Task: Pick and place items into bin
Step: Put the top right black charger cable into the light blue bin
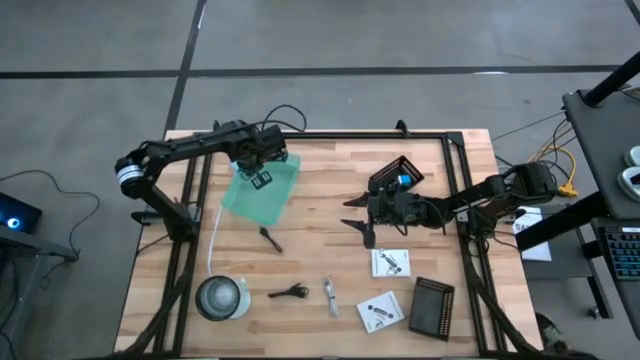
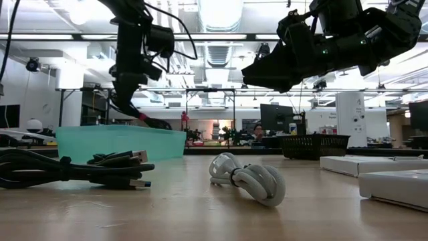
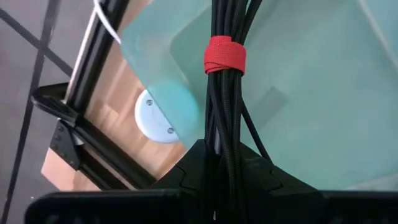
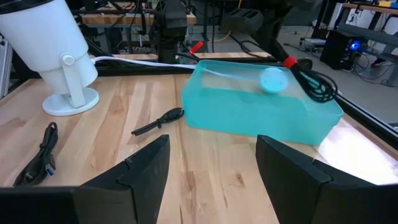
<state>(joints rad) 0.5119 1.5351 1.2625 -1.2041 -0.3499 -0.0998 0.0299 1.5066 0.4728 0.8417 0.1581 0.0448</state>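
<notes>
My left gripper hangs over the teal see-through bin at the table's far left and is shut on a black coiled cable bundle tied with a red strap. My right gripper hovers open above the table's middle, right of the bin, and touches nothing. A black clip, another black cable, a silvery piece and two white printed packets lie flat on the wood. A small blue piece sits in a black tray. My left gripper pinches the black cable bundle between its two fingers a short way above the red strap, coming from above and pointing down. The bundle hangs below the fingers, along them, lifted off the table, and its looped lower end dangles over the bin.
A white lamp-like cylinder on a round base stands near the near left corner and a black mesh basket near the near right. A white coiled cable lies close to the low camera. A white cord runs along the left frame rail.
</notes>
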